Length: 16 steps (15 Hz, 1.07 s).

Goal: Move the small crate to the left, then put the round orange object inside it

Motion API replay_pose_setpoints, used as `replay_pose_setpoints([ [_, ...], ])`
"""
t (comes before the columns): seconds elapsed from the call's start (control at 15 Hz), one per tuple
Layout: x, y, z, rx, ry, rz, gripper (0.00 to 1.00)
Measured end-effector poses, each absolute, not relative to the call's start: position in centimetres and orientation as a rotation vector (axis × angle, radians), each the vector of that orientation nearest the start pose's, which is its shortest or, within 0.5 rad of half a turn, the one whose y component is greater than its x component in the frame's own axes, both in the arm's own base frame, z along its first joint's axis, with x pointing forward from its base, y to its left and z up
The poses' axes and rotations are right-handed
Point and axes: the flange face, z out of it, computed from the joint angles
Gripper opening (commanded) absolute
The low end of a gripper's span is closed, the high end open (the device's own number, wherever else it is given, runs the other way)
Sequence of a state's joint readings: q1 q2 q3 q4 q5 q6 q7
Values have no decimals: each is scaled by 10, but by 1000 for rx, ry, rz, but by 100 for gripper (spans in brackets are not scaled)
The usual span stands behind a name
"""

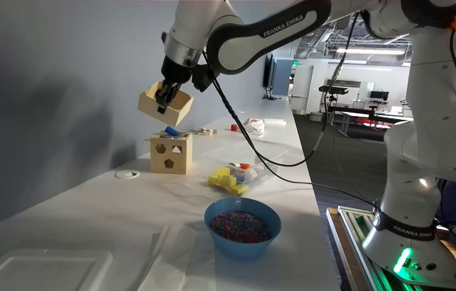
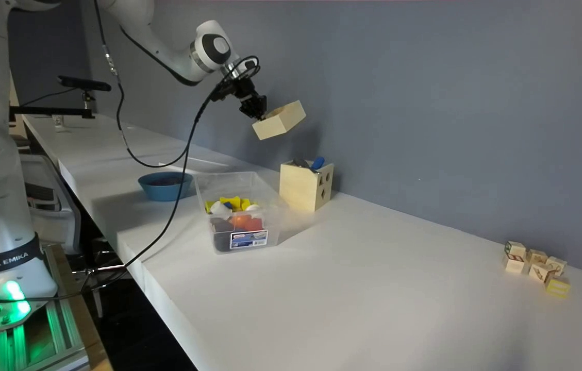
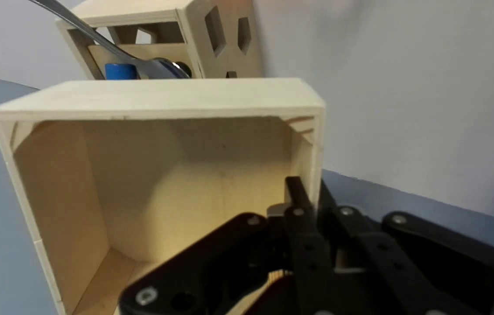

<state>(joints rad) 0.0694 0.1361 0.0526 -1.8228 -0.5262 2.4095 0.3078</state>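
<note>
— What is held by the gripper (image 3: 309,187)?
— The small crate (image 2: 280,121), lifted, tilted in mid-air, pinched by 1 wall.
— And what is left?
— Setting-down, seemingly; then the orange piece (image 2: 240,221) in the clear bin (image 2: 226,184), perhaps the round object, is to be loaded.

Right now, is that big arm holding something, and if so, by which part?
Yes, the small crate. The pincer grips it by one side wall, at the open rim, from inside and outside.
</note>
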Motion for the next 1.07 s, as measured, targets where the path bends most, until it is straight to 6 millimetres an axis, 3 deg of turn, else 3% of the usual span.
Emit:
replay_pose_setpoints([
  [0.13, 635, 69, 508, -3329, -250, -894, 2],
  [0.4, 638, 73, 502, -3334, -316, -874, 2],
  [0.53, 645, 95, 490, -3304, -469, -829, 2],
  [0.87, 652, 179, 463, -3097, -820, -720, 2],
  [1.07, 647, 207, 443, -2947, -915, -605, 2],
])
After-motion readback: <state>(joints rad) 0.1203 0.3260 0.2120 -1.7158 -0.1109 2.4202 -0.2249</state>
